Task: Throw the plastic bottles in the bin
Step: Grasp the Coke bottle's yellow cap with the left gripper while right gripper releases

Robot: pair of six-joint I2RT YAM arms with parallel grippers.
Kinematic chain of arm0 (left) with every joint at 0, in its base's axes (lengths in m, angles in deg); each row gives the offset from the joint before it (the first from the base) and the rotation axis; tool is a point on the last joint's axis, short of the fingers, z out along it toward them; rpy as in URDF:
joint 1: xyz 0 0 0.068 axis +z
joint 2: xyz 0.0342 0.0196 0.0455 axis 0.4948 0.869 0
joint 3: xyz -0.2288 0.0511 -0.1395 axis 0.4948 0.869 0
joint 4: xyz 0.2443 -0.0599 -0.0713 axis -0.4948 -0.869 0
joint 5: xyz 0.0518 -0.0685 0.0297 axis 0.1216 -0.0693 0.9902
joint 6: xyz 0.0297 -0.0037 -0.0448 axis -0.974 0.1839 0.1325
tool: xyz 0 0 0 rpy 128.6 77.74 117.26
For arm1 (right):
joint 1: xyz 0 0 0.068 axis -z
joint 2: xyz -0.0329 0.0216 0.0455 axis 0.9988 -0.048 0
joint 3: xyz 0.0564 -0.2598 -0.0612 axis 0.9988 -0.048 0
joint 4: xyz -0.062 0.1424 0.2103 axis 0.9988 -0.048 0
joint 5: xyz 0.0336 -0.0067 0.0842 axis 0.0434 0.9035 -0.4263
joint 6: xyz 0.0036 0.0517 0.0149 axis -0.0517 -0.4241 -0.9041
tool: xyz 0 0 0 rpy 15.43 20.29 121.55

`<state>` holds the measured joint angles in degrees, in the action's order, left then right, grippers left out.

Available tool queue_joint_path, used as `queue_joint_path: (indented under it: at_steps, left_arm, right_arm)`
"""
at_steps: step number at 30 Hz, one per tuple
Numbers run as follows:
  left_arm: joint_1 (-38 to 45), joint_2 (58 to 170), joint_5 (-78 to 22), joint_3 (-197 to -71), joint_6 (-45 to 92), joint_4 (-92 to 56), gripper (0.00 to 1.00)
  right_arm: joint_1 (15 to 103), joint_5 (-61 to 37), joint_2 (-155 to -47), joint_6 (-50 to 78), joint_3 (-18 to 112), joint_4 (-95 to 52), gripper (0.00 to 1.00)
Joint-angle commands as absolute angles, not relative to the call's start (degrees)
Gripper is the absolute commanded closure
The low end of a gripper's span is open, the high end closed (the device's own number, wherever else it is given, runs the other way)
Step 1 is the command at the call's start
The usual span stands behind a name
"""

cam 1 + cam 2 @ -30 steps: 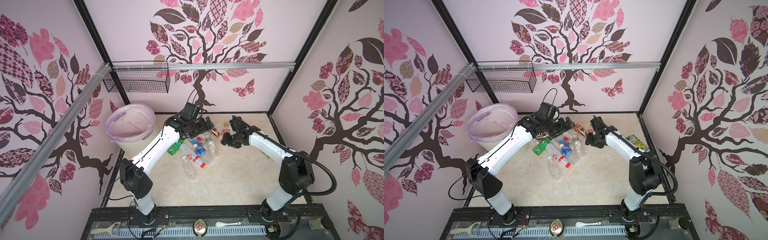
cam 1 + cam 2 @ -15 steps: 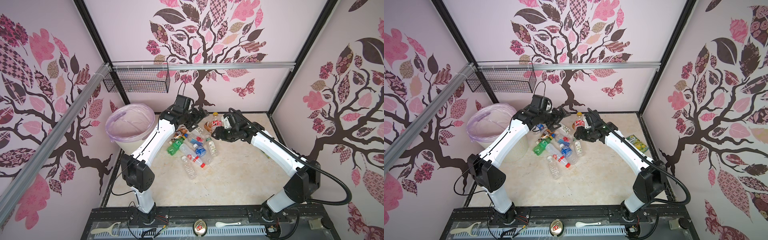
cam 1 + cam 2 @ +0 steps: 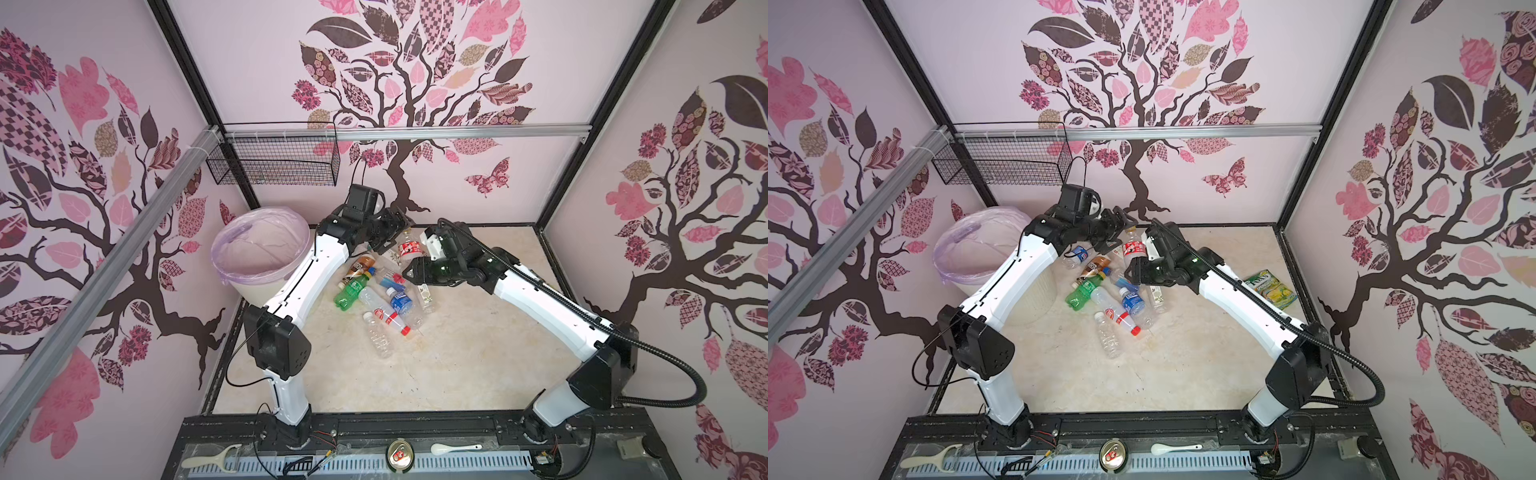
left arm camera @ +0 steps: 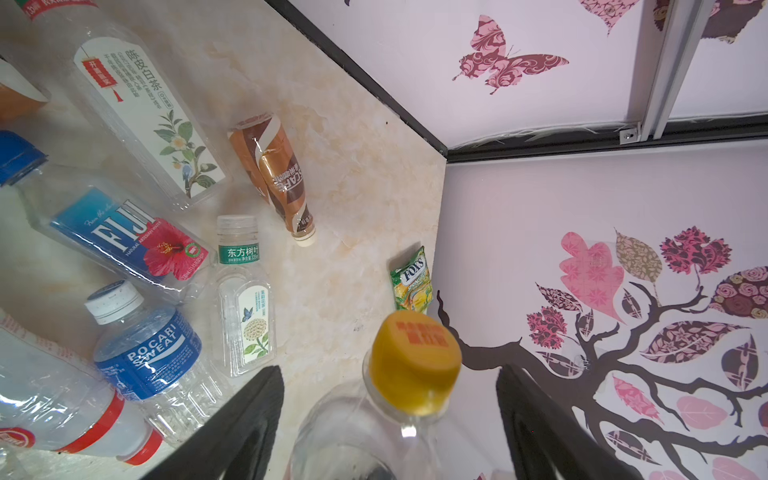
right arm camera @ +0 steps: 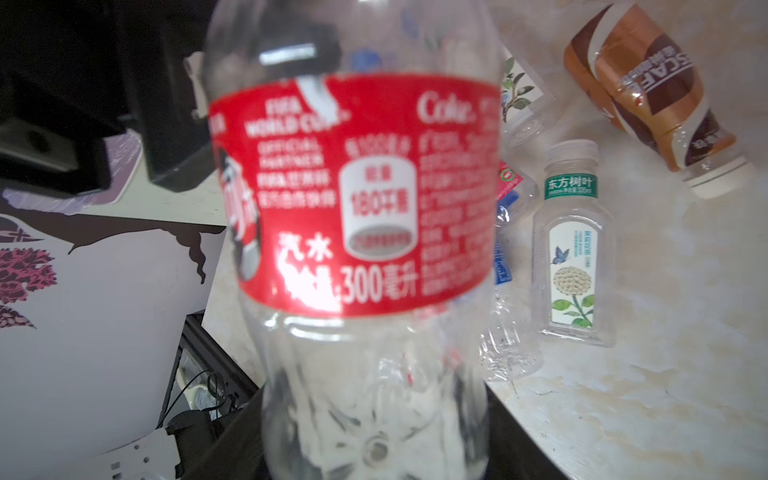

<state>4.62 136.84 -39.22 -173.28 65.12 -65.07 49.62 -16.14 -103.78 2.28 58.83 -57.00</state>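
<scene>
Both arms have shifted in the last second: the right gripper [image 3: 411, 269] has carried a cola bottle [image 3: 410, 248] leftward toward the middle, and the left gripper [image 3: 397, 222] has risen from over the pile to meet it. The right gripper is clamping the bottle's clear base, with the red label and yellow cap pointing toward the left gripper. The left gripper is hovering at the bottle's top with its jaws wide apart. In the left wrist view its two black fingers [image 4: 249, 419] are standing on either side of the neck and cap, a gap showing on each side, so it is gripping nothing. The bin [image 3: 257, 291], lined with a lilac bag, is standing at the back left of the table [image 3: 457, 353], left of the held bottle and apart from it. The other bottles [image 3: 376, 297] are lying in a loose pile on the table near both grippers. A snack packet [image 3: 1271, 289] is lying near the right wall.
</scene>
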Motion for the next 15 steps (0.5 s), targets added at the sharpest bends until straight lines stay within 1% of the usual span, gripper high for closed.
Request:
queue_joint_path:
  at_steps: [1, 6, 9, 13, 15]
  left_arm:
    - [4.7, 137.2, -37.7, -174.7, 63.0, -65.1, 0.23]
    - [4.7, 138.0, -36.9, -175.4, 61.5, -66.2, 0.37]
    - [4.7, 138.4, -36.0, -175.7, 60.7, -66.7, 0.42]
    - [4.7, 139.0, -35.5, -176.4, 60.2, -66.6, 0.53]
    - [4.7, 139.2, -35.5, -176.6, 60.1, -66.3, 0.57]
  right_arm:
    - [49.5, -17.0, -103.0, 3.2, 62.1, -56.9, 0.52]
    - [49.1, -17.9, -103.3, 3.6, 62.0, -55.8, 0.52]
    - [48.8, -18.2, -103.5, 4.4, 62.2, -55.5, 0.52]
    - [48.6, -18.3, -104.0, 5.3, 62.5, -56.0, 0.52]
    - [48.5, -18.3, -104.0, 5.5, 62.5, -56.0, 0.52]
